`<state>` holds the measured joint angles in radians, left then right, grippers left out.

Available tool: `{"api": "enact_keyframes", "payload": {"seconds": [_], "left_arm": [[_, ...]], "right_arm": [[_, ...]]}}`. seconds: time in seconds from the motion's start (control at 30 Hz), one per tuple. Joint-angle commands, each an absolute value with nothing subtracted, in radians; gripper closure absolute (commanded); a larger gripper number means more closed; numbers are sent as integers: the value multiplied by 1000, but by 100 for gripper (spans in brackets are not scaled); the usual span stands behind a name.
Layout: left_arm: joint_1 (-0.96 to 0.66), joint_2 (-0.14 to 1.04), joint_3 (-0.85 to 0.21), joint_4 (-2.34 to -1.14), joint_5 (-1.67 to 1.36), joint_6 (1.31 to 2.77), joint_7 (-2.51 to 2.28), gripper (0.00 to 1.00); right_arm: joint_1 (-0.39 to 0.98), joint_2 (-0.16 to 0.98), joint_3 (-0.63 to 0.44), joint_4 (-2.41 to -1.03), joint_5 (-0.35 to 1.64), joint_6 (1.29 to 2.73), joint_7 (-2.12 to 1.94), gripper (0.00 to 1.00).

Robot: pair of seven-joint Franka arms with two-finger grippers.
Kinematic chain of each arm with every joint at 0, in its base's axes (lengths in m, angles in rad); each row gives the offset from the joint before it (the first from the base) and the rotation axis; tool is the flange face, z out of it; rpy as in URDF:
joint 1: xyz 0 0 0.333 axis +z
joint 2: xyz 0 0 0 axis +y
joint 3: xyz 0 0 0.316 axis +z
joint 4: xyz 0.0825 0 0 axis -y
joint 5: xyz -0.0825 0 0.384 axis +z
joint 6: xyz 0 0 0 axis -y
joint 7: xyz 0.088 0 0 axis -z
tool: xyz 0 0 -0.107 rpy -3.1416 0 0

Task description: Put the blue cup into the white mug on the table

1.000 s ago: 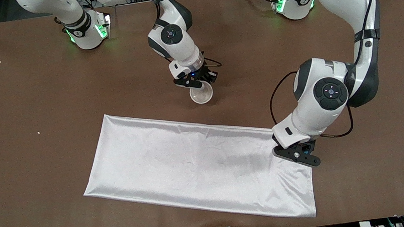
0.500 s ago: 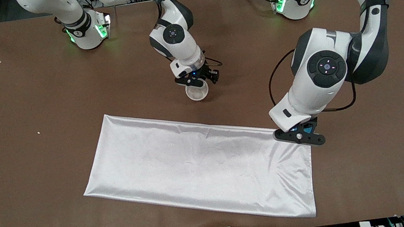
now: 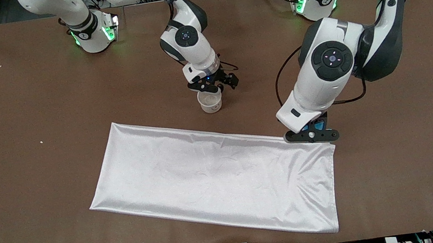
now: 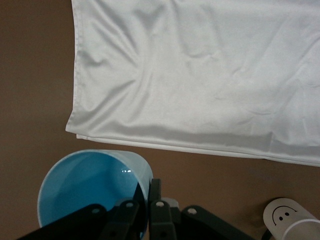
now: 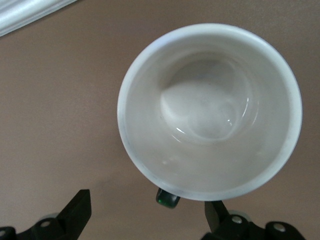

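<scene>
table (image 3: 32, 183) | white mug (image 3: 210, 102) upright | white cloth (image 3: 216, 180) flat

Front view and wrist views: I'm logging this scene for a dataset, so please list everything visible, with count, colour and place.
white mug: one, white, upright on the table, farther from the front camera than the cloth, empty inside.
blue cup: one, bright blue, held by its rim over the cloth's corner at the left arm's end.
cloth: one, shiny white, flat on the table.
table: one, matte brown.
right gripper: one, black, open, just above the mug.
left gripper: one, black, shut on the blue cup.
</scene>
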<state>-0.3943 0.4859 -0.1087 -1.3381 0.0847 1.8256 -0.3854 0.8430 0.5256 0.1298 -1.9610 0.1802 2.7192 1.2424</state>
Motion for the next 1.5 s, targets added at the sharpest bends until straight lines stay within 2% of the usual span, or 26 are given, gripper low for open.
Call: {"api": "enact_keyframes", "payload": {"seconds": [0.0,0.43,0.63,1.1,1.47], "left_arm": [[-403,469,-117,-1361,98,1836,-436,100],[-419,471,-117,-1358,97,1858,-462,100],[-433,483,-118,-1355,97,1868,-485,100],[-523,525,-115,-1351,107,1890,-636,100],[-623,577,-109,-1347,117,1943,-785,100]], "right_arm": [[862,483,118,-1971,167,2688,1266,0],[844,308,112,-1968,161,2390,1256,0],[798,287,83,-1965,23,2267,1154,0],[513,281,81,-1968,-8,2220,720,0],[197,302,81,-1970,-8,2215,339,0]]}}
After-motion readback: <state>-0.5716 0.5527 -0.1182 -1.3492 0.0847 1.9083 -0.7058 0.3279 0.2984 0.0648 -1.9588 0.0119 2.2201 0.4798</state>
